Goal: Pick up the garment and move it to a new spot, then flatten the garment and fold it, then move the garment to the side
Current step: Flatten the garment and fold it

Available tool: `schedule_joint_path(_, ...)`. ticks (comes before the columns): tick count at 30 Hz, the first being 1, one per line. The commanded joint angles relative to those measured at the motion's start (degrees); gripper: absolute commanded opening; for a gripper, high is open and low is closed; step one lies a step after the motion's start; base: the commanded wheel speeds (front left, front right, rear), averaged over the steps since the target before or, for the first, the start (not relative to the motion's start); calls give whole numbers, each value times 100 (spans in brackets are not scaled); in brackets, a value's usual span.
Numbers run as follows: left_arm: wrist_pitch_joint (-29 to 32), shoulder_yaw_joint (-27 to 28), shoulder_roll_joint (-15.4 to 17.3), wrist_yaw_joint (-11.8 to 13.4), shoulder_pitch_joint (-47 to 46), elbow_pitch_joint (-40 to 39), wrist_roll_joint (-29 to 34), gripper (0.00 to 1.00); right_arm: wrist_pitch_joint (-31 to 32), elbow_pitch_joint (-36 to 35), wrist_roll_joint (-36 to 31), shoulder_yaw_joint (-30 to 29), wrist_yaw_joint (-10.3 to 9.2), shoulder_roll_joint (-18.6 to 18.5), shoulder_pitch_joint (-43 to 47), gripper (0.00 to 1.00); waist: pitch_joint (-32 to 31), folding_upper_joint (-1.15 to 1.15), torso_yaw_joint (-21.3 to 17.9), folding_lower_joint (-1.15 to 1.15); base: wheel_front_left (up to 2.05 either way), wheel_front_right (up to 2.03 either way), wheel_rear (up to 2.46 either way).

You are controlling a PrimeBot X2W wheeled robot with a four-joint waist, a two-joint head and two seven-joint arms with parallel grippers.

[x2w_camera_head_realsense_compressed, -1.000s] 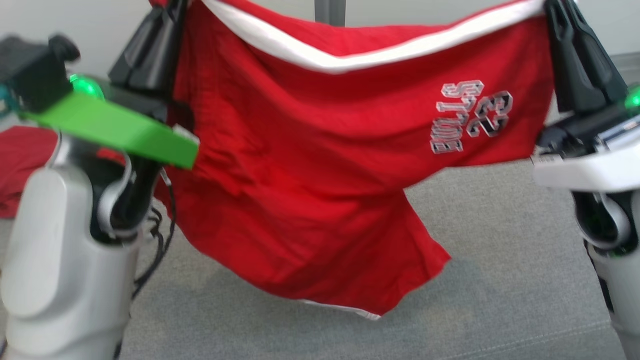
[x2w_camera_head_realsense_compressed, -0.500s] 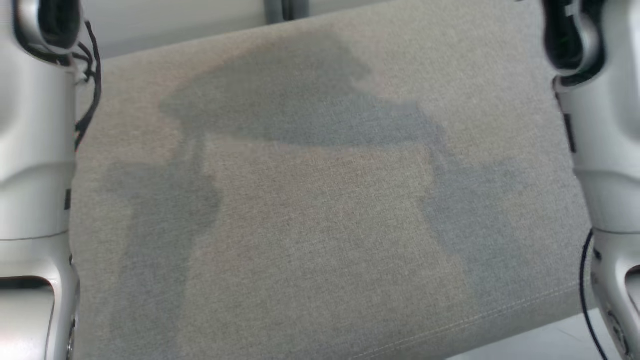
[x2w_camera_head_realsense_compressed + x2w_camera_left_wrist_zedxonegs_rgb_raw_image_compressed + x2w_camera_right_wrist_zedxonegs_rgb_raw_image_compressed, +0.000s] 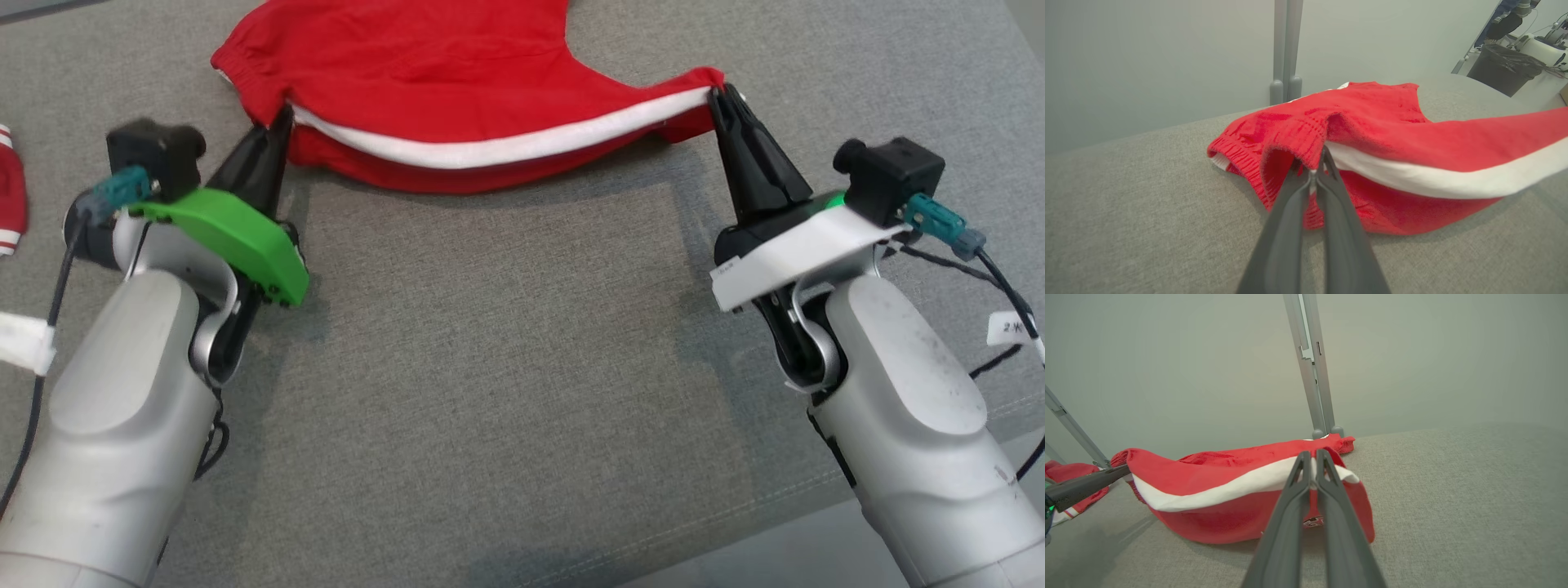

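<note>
The garment (image 3: 424,65) is a pair of red shorts with a white stripe, spread across the far part of the grey cloth-covered table (image 3: 506,327). Its near edge is stretched between my two grippers, slightly lifted, while the rest lies on the table. My left gripper (image 3: 280,118) is shut on the ribbed waistband end (image 3: 1298,139). My right gripper (image 3: 720,91) is shut on the other end, at the white stripe (image 3: 1229,490). The left wrist view has its fingers (image 3: 1331,204) pressed together with cloth between the tips; the right wrist view has the same.
Another red and white garment (image 3: 8,196) lies at the table's left edge. A metal post (image 3: 1312,363) stands behind the far edge against a pale wall. A black bin (image 3: 1502,67) sits off to the right. The table's front edge (image 3: 898,490) runs close to my right arm.
The head camera has swung about. A second ago the garment hung in the air between my raised grippers; now both grippers are low and the garment's far part rests on the table.
</note>
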Motion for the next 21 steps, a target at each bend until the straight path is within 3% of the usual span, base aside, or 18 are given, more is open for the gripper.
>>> schedule_joint_path(1, -99, -80, 141, -20, 167, -71, -86, 0, -27, -91, 42, -80, 1, 7, 160, 0, 62, 0, 45, -1, 0, 0, 0)
schedule_joint_path(8, -521, -386, 364, -17, 1049, -457, -607, 0, -30, -583, -173, -638, 1, 45, 1084, 0, -73, 0, 216, -1, 0, 0, 0)
schedule_joint_path(21, -865, -159, 7, 228, 2337, -1067, -667, 0, -32, -1326, -520, -1558, -5, 185, 2257, 0, -522, 0, 408, -1, 0, 0, 0)
